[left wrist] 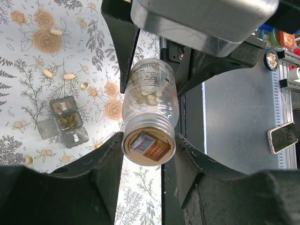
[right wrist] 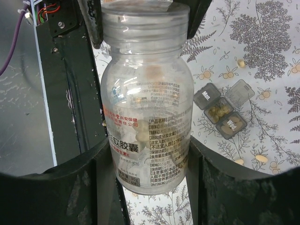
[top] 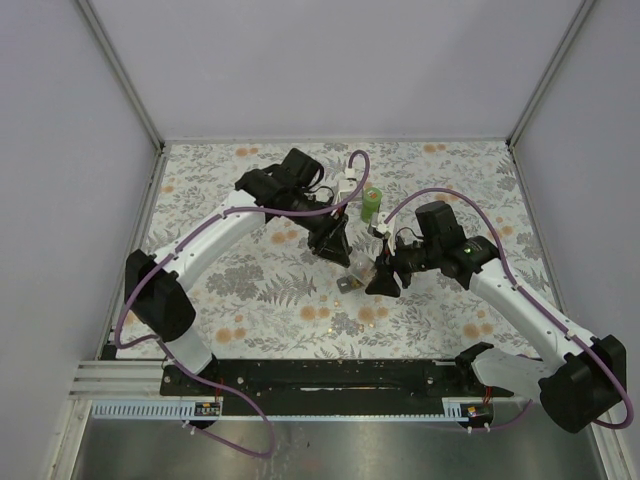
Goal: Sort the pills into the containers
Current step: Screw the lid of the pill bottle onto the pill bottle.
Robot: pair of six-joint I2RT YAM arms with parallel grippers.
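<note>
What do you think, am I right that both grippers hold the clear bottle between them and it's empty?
Not empty. The left gripper and right gripper do hold the clear bottle between them, but the left wrist view shows several pale pills lying inside it.

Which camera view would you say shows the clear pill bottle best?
Right wrist: the clear pill bottle fills the frame side-on, with its printed label showing. Left wrist shows it end-on, cap first; top external shows it only tiny.
</note>
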